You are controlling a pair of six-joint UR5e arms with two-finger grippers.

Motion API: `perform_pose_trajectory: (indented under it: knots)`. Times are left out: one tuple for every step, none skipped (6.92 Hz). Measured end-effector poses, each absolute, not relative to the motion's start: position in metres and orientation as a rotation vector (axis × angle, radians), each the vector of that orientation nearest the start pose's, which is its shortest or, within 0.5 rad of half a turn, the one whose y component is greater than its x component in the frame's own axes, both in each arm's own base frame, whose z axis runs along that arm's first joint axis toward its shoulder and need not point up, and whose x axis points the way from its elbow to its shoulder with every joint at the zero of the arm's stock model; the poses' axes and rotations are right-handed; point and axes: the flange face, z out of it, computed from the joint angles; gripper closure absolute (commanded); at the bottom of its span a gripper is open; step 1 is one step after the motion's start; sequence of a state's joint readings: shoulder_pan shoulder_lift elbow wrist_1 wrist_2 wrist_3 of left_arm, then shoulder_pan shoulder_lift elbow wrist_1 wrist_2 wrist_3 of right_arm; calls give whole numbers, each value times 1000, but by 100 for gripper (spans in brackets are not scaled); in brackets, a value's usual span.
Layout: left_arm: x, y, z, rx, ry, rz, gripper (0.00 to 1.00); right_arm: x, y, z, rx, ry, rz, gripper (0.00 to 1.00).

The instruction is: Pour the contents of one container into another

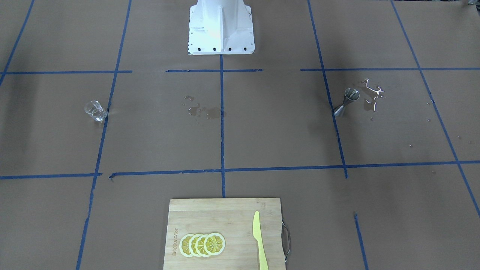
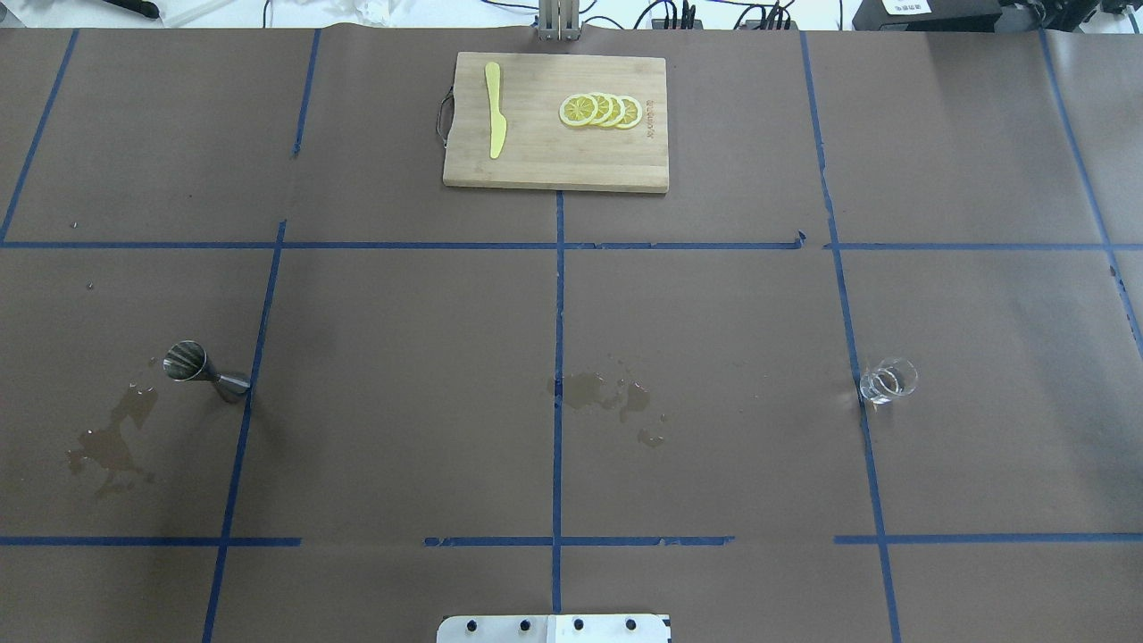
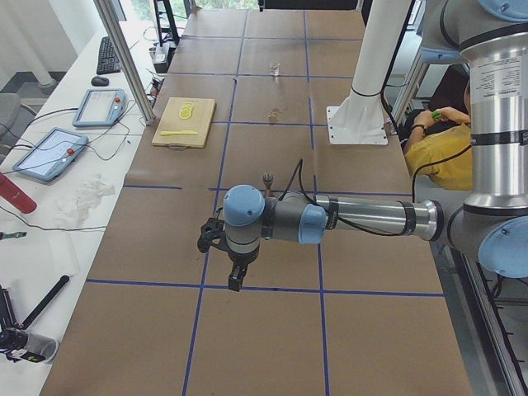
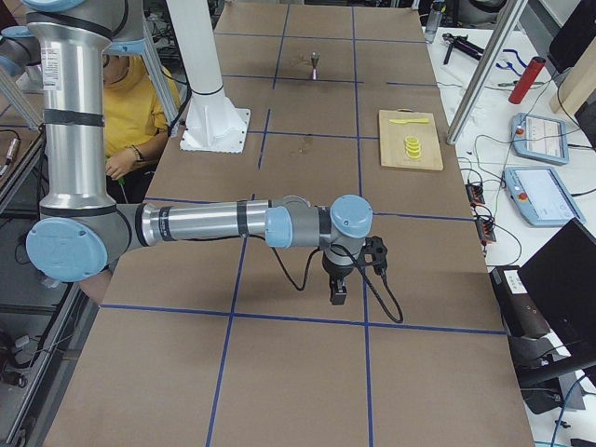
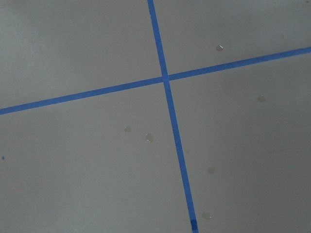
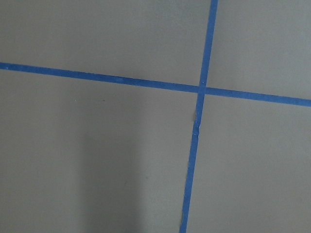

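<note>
The clear glass cup (image 2: 888, 379) stands on the brown paper at the table's right side, also seen as the glass cup (image 1: 95, 110); whether it holds liquid I cannot tell. The steel jigger (image 2: 205, 371) stands upright at the left side, next to a blue tape line, and shows again as the jigger (image 1: 347, 101). My left gripper (image 3: 235, 285) hangs over the table's left end, well short of the jigger (image 3: 267, 177). My right gripper (image 4: 337, 298) hangs over the right end. Both show only in side views, so I cannot tell open or shut. Both wrist views show just paper and tape.
A wooden cutting board (image 2: 554, 170) with lemon slices (image 2: 600, 110) and a yellow knife (image 2: 495, 109) lies at the far middle edge. Wet patches (image 2: 107, 446) mark the paper at centre (image 2: 607, 393) and beside the jigger. The white robot base (image 1: 221, 30) stands opposite.
</note>
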State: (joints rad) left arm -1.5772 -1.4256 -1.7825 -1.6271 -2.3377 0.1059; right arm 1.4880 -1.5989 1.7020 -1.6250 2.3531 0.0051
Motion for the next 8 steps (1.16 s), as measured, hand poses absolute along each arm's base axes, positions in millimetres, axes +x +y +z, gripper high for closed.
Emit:
perform_pose_trajectory:
  knots:
    - [-67, -437, 610, 168, 761, 141, 0, 23, -484, 612, 8, -784, -79, 0]
    - [-67, -438, 603, 181, 759, 144, 0, 23, -483, 610, 8, -784, -66, 0]
    - [-68, -439, 597, 196, 752, 150, 0, 23, -484, 609, 10, -783, -61, 0]
    - [-68, -440, 590, 211, 747, 155, 0, 23, -485, 608, 11, -784, -59, 0]
    - [-67, -440, 584, 227, 747, 164, 0, 23, -485, 607, 14, -784, -61, 0]
    - [-65, -440, 580, 247, 756, 179, 0, 23, -485, 605, 19, -784, -66, 0]
    - [-56, -440, 579, 266, 829, 204, 0, 23, -486, 604, 21, -785, -67, 0]
    - [-40, -442, 574, 303, 949, 254, 0, 23, -486, 604, 21, -786, -67, 0]
